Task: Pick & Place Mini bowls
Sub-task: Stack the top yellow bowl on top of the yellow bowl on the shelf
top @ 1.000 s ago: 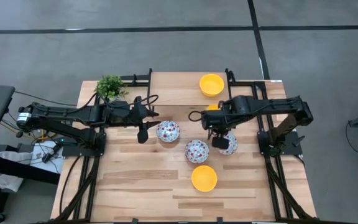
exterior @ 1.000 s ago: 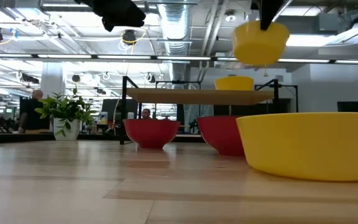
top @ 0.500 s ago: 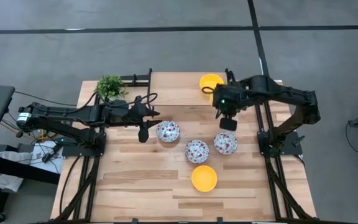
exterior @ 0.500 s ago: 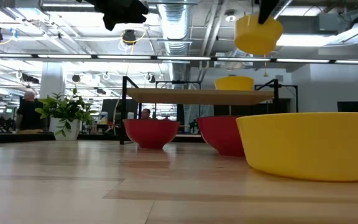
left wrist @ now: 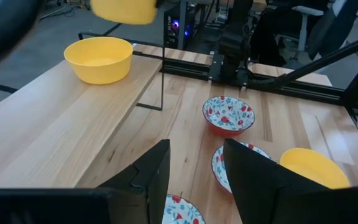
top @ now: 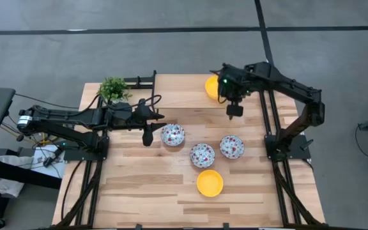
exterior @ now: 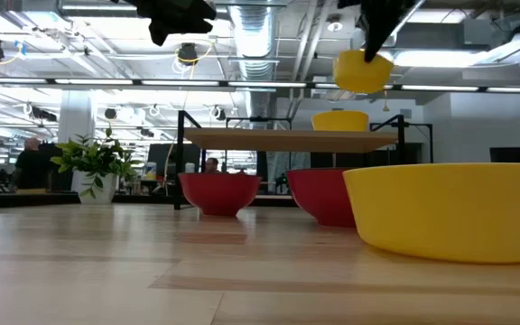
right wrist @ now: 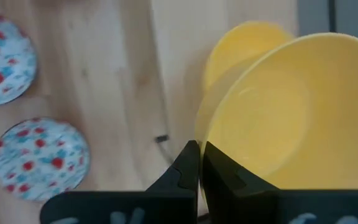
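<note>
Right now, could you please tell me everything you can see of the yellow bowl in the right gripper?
The held bowl is plain bright yellow, round, smooth and empty. The right gripper is shut on its rim, holding it in the air, tilted, above the far right of the table, over another yellow bowl. Nothing else touches it.

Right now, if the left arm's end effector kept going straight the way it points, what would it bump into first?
Probably a floral bowl. The left end effector is open and points across the table at the floral bowls. Another floral bowl lies nearer, but partly behind one finger, so depth is hard to judge.
</note>
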`<action>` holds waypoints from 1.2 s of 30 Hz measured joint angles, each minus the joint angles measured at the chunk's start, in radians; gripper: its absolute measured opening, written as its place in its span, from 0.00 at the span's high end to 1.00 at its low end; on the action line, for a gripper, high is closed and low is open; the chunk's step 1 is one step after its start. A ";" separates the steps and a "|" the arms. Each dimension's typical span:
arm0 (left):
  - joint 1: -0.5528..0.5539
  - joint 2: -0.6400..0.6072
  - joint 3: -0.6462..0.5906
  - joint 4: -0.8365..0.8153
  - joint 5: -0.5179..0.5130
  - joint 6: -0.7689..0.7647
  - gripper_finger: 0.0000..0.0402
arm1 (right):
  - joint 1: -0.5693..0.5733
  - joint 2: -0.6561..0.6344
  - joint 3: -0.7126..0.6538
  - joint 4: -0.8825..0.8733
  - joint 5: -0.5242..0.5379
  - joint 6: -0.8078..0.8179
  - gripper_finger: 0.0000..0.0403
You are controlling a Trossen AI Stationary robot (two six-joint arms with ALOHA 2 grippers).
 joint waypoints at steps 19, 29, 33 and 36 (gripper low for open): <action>0.000 0.000 0.000 0.016 0.000 -0.018 0.63 | -0.167 0.013 0.000 0.206 -0.004 -0.212 1.00; 0.031 0.000 0.000 0.083 0.008 -0.019 0.63 | -0.174 0.093 -0.001 0.213 -0.011 -0.245 1.00; 0.038 0.000 0.000 0.086 0.008 -0.018 0.63 | -0.174 0.132 -0.001 0.211 -0.009 -0.262 1.00; 0.038 0.000 0.000 0.087 0.008 -0.018 0.63 | -0.174 0.150 -0.001 0.199 -0.009 -0.263 1.00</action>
